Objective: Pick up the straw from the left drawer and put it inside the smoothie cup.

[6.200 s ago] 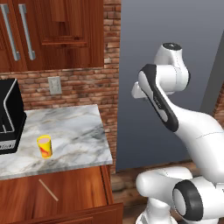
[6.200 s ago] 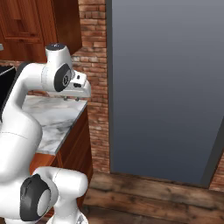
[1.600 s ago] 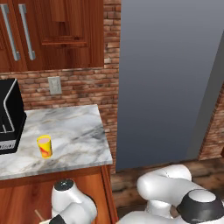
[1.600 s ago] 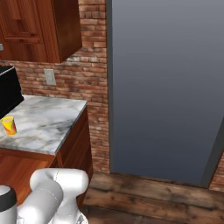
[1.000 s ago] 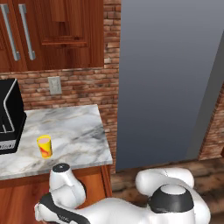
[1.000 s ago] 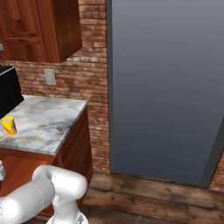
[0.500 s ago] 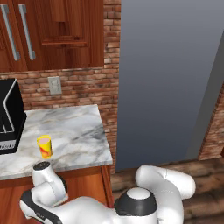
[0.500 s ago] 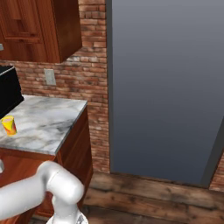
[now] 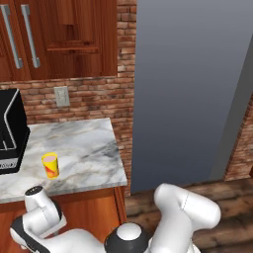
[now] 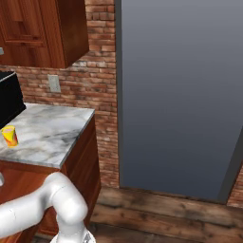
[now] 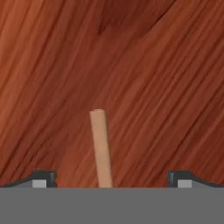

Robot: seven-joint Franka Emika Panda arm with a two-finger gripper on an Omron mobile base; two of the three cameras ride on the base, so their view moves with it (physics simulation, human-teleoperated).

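Site was a home kitchen. Upper left of the left base view: reddish-brown wood wall cabinets point(image 9: 59, 37) with metal bar handles point(image 9: 30, 35). Below them a red brick backsplash point(image 9: 94, 99) carrying a wall outlet point(image 9: 62, 96). A grey-veined marble counter point(image 9: 84, 153) sat on wood base cabinets, a black appliance point(image 9: 10, 131) at frame left. Tall grey refrigerator-like panel point(image 9: 192, 89) at right; wood plank floor point(image 10: 156, 213).

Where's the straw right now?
In the hand view, the straw lies flat on the left drawer's wooden bottom, running up from between the open gripper's fingertips, nearer the left one.
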